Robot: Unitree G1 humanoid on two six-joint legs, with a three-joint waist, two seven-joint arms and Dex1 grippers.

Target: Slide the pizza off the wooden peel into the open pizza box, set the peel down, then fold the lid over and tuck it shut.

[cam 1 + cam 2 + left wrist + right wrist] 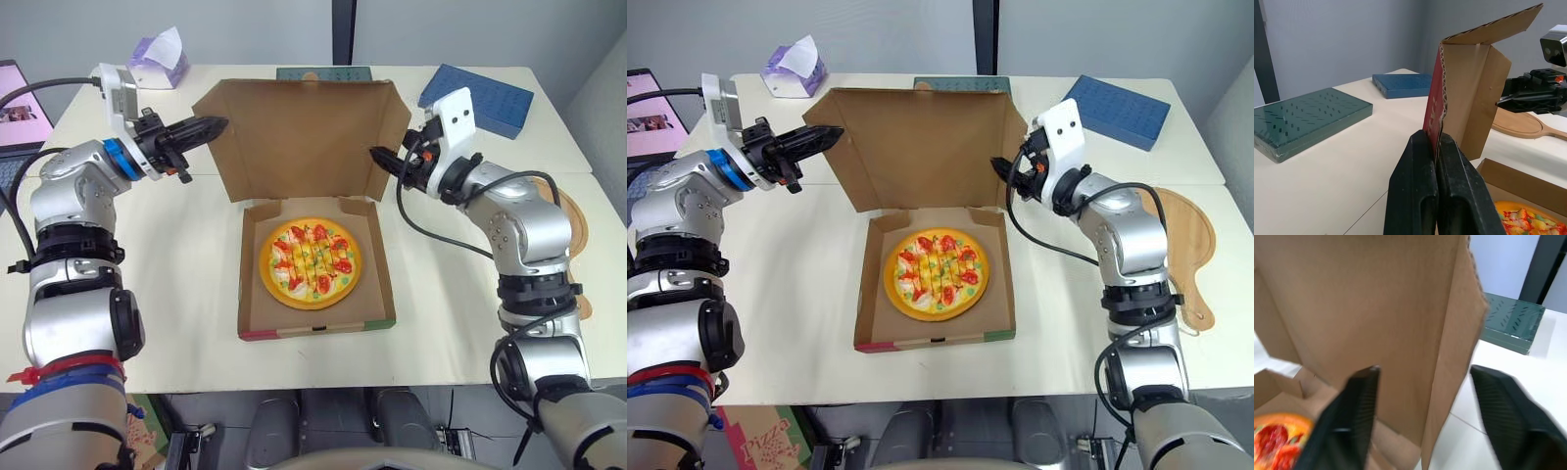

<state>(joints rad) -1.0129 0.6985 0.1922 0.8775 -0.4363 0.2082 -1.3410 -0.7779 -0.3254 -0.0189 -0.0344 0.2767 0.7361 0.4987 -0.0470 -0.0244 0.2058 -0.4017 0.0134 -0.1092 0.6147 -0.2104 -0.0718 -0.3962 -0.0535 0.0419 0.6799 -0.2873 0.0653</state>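
Jaws of left gripper (pixel 216 125) pinch the upright lid (pixel 299 132), right gripper's (pixel 376 154) gape around it; pizza (pixel 310 261) boxed, peel (pixel 1185 245) at tabletop's (pixel 191 323) right edge, folding remains.

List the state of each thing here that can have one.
Brown cardboard pizza box: open, lid standing up.
Round yellow pizza with red toppings: lying flat inside the box.
Light wooden peel: set down on the table, unheld.
Left claw: shut on the lid's edge.
Right claw: open, straddling the lid's opposite flap.
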